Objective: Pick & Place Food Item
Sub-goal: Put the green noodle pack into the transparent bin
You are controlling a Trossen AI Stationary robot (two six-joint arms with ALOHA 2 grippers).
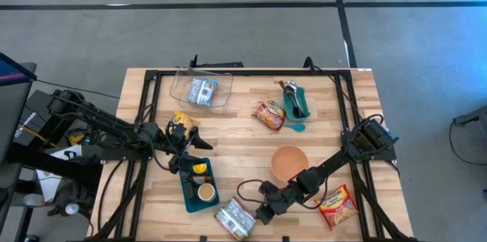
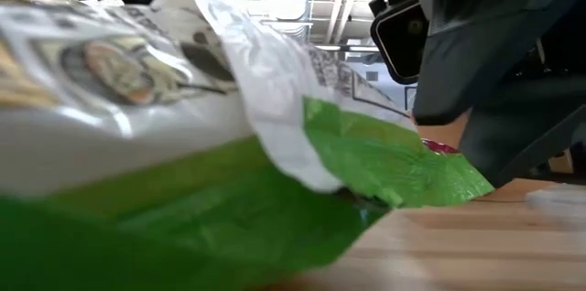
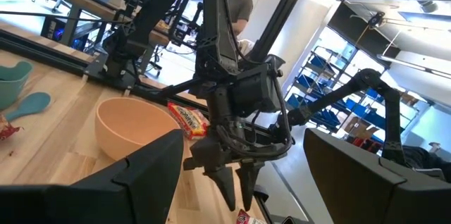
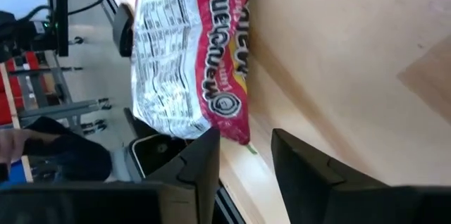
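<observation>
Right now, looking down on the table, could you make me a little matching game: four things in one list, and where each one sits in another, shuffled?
Things:
1. clear plastic container
2. tan bowl
3. teal tray
4. green and white packet

Places:
A. near edge of the table, beside the right gripper
B. far left part of the table
C. below the left gripper, holding food
D. middle right, just above the right arm

Pairs: 1-B, 2-D, 3-C, 4-A

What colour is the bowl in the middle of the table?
The bowl is a pale peach-orange, plain with no pattern. It shows best in the high view.
</observation>
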